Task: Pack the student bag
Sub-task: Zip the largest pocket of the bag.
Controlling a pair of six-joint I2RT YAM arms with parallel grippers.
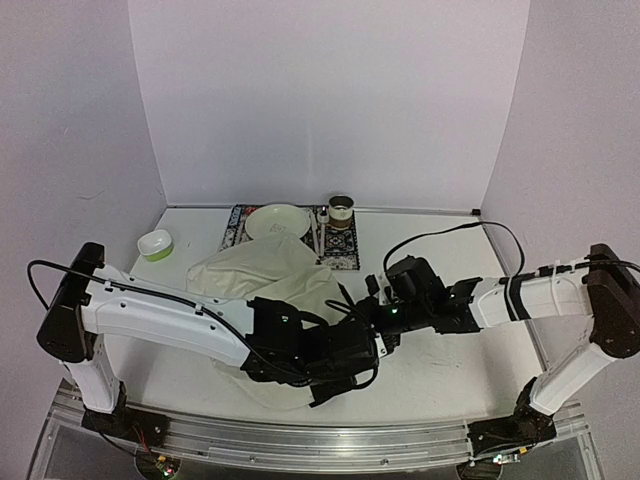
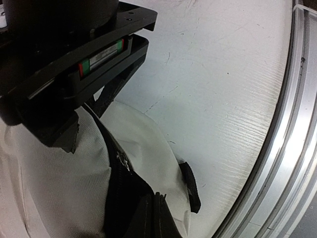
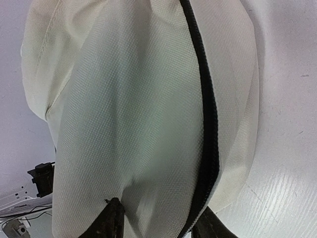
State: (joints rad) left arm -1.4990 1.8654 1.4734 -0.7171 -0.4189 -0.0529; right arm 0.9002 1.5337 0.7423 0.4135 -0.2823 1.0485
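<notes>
Left tool [image 2: 81, 130] clamps shut on the bag [image 1: 265, 270]; right tool [image 3: 158, 225] straddles a fold, can't tell if it's gripping.

Lab booth, white enclosure walls [image 1: 330, 100]

The large soft cream fabric backpack [image 3: 138, 114] is of woven cloth, matt, with a fine regular grain that shows clearly from the right wrist; its black zip band [image 3: 208, 124] is also textile, darker and a little ribbed, without shine. The white table [image 2: 223, 74] looks matt and slightly rough, with thin parallel lines and some small scratches in its surface. The silver metal rail [image 2: 292, 148] at the near edge is smooth, brushed, and reflects light. The white arm shells [image 1: 150, 315] seem hard plastic, smooth and faintly glossy. The small white and green bowl [image 1: 155, 243] is glossy; the round white plate [image 1: 277, 220] is smooth; their material I cannot tell.
</notes>
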